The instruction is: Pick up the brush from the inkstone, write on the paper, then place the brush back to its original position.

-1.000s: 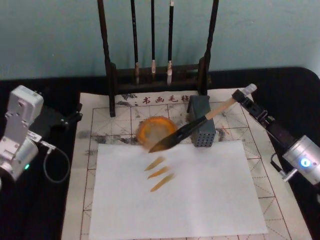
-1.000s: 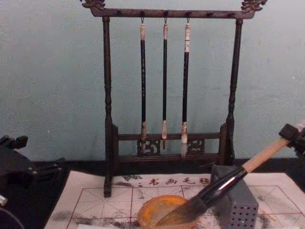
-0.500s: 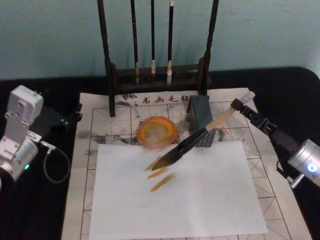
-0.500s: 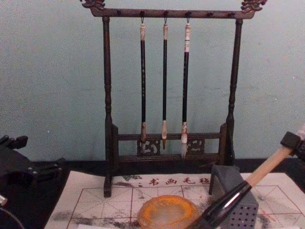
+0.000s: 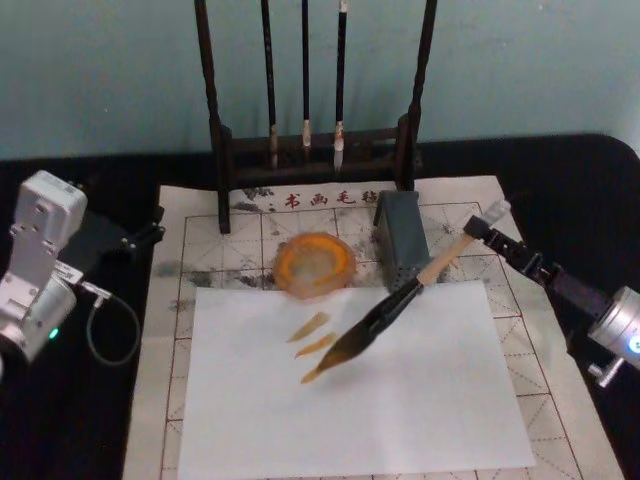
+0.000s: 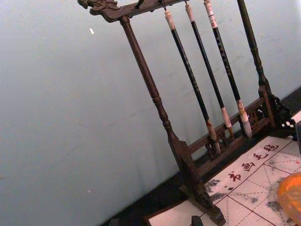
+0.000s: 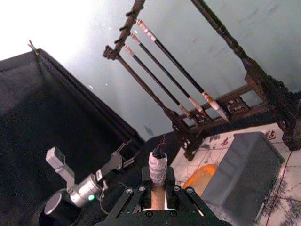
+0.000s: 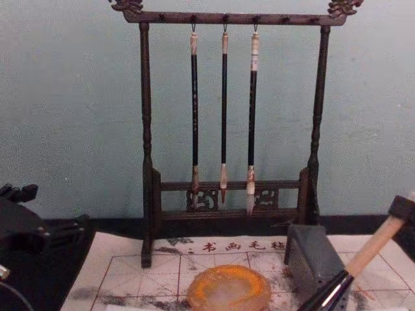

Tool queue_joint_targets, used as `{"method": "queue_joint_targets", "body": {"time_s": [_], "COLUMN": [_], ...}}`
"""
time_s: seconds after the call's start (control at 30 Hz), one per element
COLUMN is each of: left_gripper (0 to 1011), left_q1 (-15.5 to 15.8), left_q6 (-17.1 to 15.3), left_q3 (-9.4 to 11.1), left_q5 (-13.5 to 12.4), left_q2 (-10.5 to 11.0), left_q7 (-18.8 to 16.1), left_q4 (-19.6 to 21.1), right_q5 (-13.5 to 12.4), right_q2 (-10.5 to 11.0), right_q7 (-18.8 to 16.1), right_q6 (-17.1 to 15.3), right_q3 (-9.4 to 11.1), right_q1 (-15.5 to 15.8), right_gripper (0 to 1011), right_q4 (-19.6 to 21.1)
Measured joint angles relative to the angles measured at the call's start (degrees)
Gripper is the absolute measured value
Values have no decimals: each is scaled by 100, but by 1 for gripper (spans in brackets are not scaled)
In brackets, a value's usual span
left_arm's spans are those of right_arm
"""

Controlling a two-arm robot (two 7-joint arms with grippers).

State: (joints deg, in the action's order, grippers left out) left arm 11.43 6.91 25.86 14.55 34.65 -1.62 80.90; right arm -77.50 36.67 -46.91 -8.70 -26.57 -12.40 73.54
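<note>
The brush [image 5: 395, 303] lies on a slanted diagonal. Its whitish end cap points far and right, and its dark bristles point near and left, down toward the table. The right gripper [image 5: 476, 229] is clamped on the tan handle just below that cap. The bristle tip meets the nearest of 3 amber strokes on the white sheet [image 5: 400, 400], and the handle crosses the near right corner of the grey block [image 5: 402, 238].

The inkstone [image 5: 315, 264] sits on the paper [image 5: 200, 250], at the far edge of the white sheet and well clear of the bristles. It shows a paler centre, but I cannot tell whether that is liquid. Behind it, the rack [image 5: 300, 172] holds 3 slim brushes [image 5: 305, 70] hanging tip-down.

The left gripper [image 5: 138, 239] is parked at the paper's left edge, and it is open and empty.
</note>
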Motion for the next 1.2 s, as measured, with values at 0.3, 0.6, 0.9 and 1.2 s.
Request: {"method": "queue_joint_targets", "body": {"time_s": [0.3, 0.6, 0.9, 1.2], "left_gripper": [1001, 1001, 1001, 1001], "left_q1": [0, 0, 0, 0], "left_q6": [0, 0, 0, 0], "left_q3": [0, 0, 0, 0], "left_q5": [0, 0, 0, 0], "left_q2": [0, 0, 0, 0], "left_q7": [0, 0, 0, 0], "left_q4": [0, 0, 0, 0], "right_q5": [87, 200, 299, 408], "right_q2": [110, 128, 89, 55], "right_q7": [-40, -56, -58, -86], "right_q6": [-45, -11, 41, 63], "right_q3": [-123, -202, -251, -296], "right_q1": [-25, -59, -107, -172], "right_gripper": [187, 187, 187, 187], "right_q4": [18, 17, -7, -35]}}
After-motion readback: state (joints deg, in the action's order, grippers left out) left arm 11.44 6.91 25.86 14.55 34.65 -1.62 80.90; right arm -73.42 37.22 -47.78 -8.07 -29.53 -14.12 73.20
